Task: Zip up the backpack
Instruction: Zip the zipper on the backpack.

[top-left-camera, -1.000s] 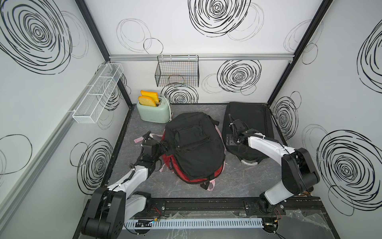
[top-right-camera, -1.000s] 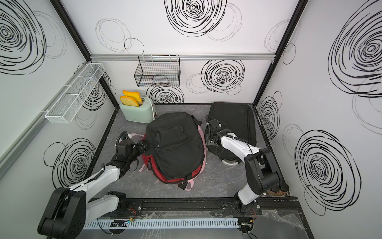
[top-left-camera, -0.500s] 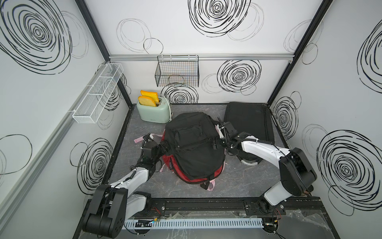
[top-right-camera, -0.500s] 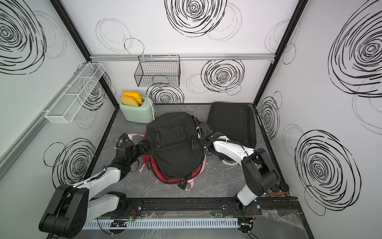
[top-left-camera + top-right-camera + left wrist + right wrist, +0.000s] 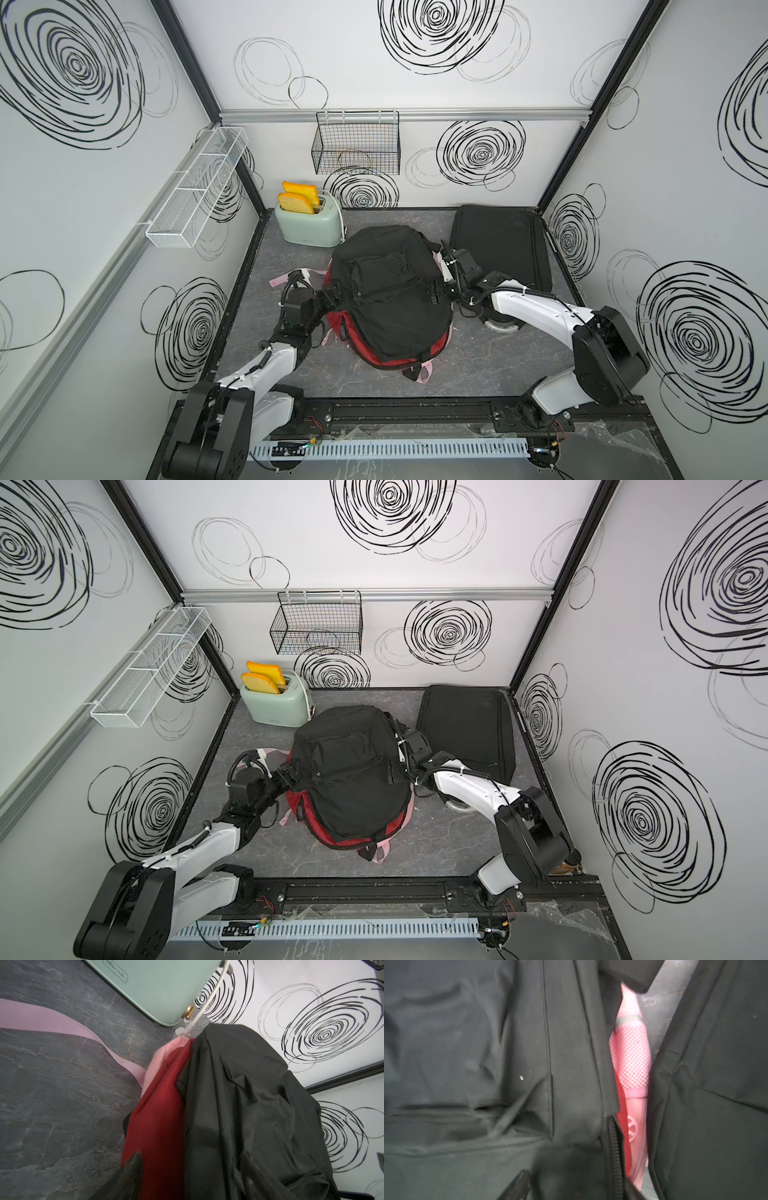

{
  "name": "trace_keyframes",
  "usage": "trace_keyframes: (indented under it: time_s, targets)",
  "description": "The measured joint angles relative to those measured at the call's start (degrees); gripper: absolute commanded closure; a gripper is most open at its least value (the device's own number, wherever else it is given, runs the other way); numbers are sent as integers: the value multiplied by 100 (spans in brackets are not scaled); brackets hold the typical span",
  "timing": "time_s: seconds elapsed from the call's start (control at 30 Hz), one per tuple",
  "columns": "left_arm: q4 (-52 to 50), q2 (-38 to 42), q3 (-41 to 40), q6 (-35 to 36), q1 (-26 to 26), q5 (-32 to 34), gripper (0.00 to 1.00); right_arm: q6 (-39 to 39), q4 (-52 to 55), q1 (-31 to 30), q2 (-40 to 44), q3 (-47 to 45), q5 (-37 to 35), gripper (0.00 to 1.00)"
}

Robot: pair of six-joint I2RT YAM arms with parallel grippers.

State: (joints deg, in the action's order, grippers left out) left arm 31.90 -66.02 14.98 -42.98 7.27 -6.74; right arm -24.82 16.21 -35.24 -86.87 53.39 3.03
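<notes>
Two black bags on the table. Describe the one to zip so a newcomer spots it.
Start at the mint toaster in the back left corner of the grey table. The backpack lies just in front of it, mid-table. Unlike the flat all-black case beside it, it bulges and shows red fabric and pink straps at its edges.
</notes>
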Motion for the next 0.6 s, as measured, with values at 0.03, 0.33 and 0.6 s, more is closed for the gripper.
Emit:
trace_keyframes:
  time_s: [0.03, 0.33, 0.6]
  targets:
    - [76, -61, -13, -17, -7, -70, 24, -7, -52, 13, -22, -17, 42, 48]
    - [1202, -483, -269, -393, -122, -800, 41, -31, -258, 96, -63, -90, 177, 61]
    - [1945, -509, -503, -675, -219, -1191, 43, -9, -348, 87, -129, -61, 225, 35]
